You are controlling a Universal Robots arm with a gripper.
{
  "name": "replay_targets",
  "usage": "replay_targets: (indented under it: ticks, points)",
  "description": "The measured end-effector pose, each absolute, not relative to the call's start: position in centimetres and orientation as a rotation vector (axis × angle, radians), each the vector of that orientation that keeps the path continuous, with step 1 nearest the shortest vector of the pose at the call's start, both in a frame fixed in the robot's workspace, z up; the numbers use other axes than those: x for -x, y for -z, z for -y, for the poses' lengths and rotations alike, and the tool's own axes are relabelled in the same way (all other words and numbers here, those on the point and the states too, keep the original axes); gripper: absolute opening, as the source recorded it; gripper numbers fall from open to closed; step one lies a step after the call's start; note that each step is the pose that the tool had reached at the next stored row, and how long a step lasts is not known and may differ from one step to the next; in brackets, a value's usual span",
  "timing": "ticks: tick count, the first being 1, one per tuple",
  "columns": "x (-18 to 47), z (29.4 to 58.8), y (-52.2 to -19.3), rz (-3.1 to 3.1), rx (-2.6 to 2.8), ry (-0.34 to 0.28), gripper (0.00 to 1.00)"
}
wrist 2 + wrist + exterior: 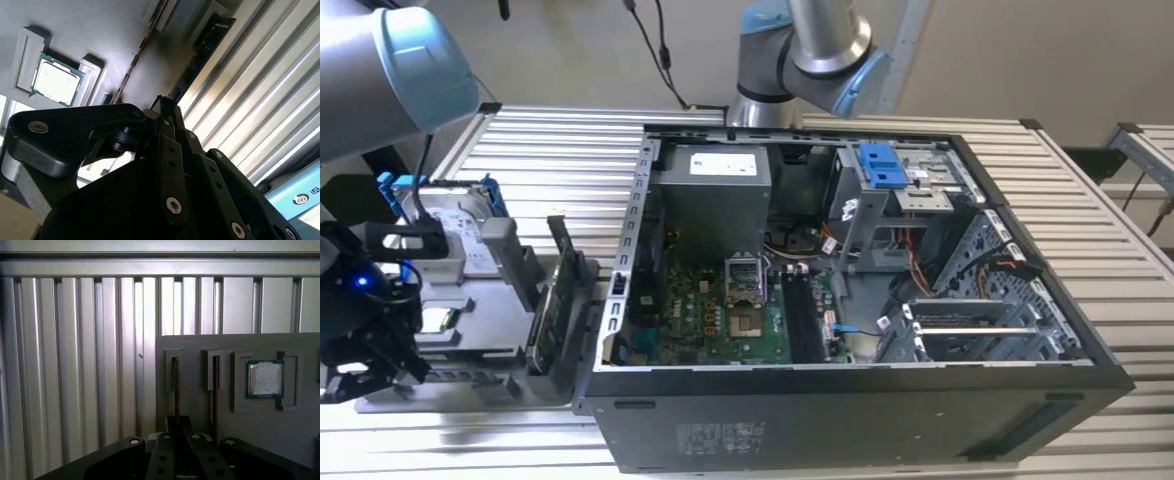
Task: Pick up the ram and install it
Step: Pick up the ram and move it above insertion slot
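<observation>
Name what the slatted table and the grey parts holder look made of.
The slatted table looks like bare aluminium: silvery ribs with a bright sheen. The grey parts holder is probably matte plastic: dull, even grey, no glare.

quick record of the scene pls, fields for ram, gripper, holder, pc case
ram: on edge in a slot of the grey holder, not installed
gripper: close over the ram, in line with it; contact unclear
grey holder: on the slatted table, also carries a processor chip and a second stick
pc case: open, to the exterior view's right of the grey holder
</observation>
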State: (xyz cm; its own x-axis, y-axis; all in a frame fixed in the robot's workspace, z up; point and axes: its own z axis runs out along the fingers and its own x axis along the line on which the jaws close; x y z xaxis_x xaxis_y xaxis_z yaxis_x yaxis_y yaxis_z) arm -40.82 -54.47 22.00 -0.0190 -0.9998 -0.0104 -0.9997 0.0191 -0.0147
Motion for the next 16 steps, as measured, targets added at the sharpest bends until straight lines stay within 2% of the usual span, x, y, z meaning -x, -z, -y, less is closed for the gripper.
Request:
replay_targets:
  ticks: [16]
  points:
    - [40.88, 54.46, -22.60, -2.232, 2.190, 0.010, 0.14]
